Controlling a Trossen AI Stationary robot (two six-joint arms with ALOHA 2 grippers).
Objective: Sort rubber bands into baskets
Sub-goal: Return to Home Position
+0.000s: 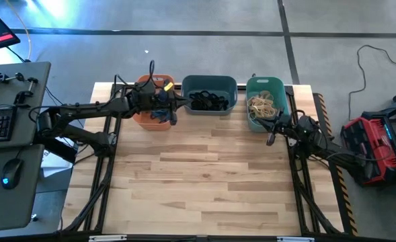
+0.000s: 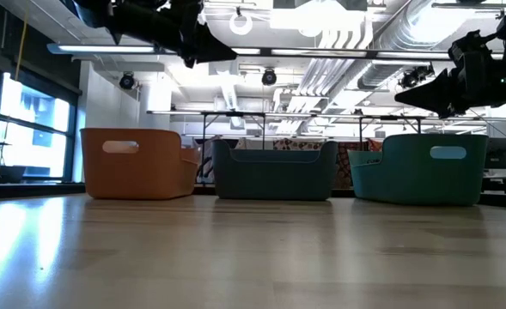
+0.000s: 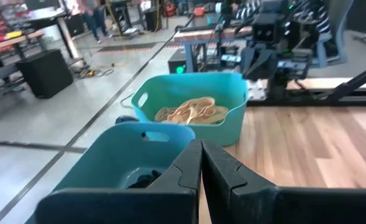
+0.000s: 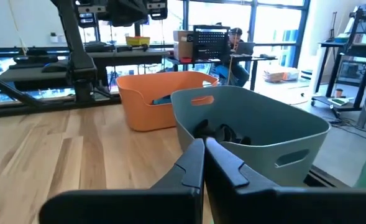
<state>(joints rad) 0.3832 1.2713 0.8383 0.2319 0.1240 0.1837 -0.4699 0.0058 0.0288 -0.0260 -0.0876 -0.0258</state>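
The left pincer [image 3: 201,149] has its two fingers pressed together with nothing between them. It hangs above the bench [image 1: 204,175] at the far edge, over the side of the slate basket that faces the orange basket, with its arm reaching in from the left edge. The right pincer [image 4: 204,149] is likewise closed tight and empty. It is raised off the bench just in front of the teal basket [image 1: 250,101], near the far right corner, and points along the row towards the other two tubs.

The three baskets stand upright in a row along the far edge, close beside one another: orange nearest the left, slate in the middle, teal nearest the right. The blue rubber bands [image 4: 162,98] lie in the orange basket, partly hidden under the left arm in the high view. The black rubber bands [image 1: 208,101] lie heaped in the slate basket, and the tan rubber bands [image 3: 192,112] lie in a loose tangle in the teal one. No loose band shows on the wooden top in front of the row.
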